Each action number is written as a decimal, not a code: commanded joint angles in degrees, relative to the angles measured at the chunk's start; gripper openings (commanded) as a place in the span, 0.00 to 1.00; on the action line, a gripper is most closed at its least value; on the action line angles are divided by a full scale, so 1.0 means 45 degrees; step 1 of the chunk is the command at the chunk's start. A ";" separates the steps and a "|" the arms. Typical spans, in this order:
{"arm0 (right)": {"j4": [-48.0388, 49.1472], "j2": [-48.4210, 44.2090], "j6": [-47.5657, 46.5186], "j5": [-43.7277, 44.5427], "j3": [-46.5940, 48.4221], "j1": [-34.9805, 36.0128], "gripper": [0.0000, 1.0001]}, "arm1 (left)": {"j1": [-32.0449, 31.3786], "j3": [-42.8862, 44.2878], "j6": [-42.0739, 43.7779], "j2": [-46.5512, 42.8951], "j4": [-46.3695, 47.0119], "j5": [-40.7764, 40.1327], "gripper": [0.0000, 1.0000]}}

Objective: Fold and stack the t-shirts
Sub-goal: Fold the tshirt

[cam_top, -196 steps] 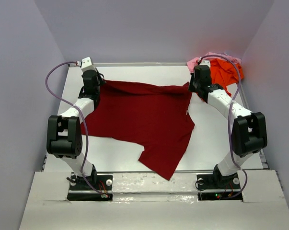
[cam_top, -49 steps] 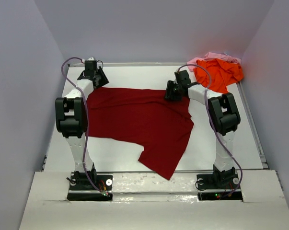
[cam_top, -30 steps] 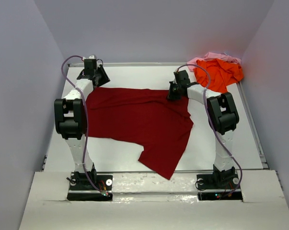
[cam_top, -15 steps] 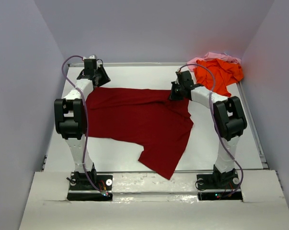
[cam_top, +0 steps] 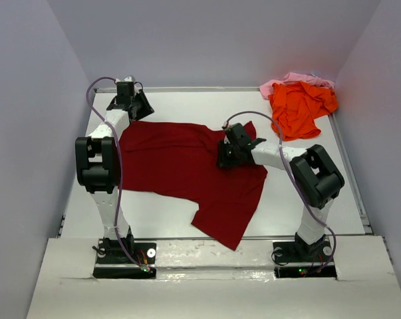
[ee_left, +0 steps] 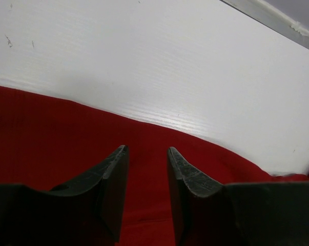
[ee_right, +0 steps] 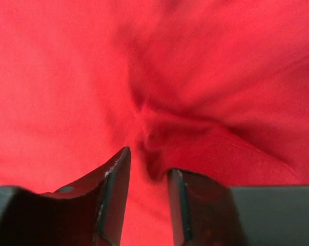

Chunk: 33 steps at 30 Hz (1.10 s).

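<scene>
We see the maroon t-shirt (cam_top: pixel 180 163) lying as soft matte cloth across the middle of the white table (cam_top: pixel 193 106). Our right gripper (ee_right: pixel 146 156) opens over a puckered ridge of it, while our left gripper (ee_left: pixel 146 151) rests narrowly parted on its flat edge at upper left. The orange t-shirt (cam_top: pixel 300 106) and the pink t-shirt (cam_top: pixel 286 81) lie crumpled at upper right

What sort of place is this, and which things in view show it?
Probably a robot lab test cell: a left arm and right arm bolted to a white table, plain walls boxing it in, and a maroon shirt spread out for practice.
</scene>
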 commanded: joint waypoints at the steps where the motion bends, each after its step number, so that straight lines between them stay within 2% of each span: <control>1: 0.0682 -0.1042 0.0324 0.0443 -0.0801 0.0953 0.43 | -0.0034 0.0136 0.0023 -0.0606 0.0171 0.0405 0.45; 6: 0.0274 -0.1355 0.0071 0.1300 -0.0727 0.1090 0.60 | -0.0034 0.0136 -0.0035 -0.0587 0.0210 0.0580 0.45; 10: -0.0235 -0.1414 -0.0241 0.2337 -0.0179 0.1090 0.64 | -0.0034 0.0097 -0.0035 -0.0606 0.0229 0.0580 0.44; 17: -0.0841 -0.1668 -0.0963 0.4017 0.1206 0.1090 0.65 | -0.0034 0.0097 -0.0015 -0.0645 0.0249 0.0600 0.44; 28: -0.1544 -0.0673 -0.1511 0.4447 0.3785 0.0271 0.66 | -0.0053 0.0097 0.0023 -0.0723 0.0249 0.0639 0.44; 33: -0.1525 -0.0263 -0.1589 0.4679 0.3944 -0.0178 0.66 | -0.0034 0.0175 -0.0015 -0.0685 0.0210 0.0678 0.44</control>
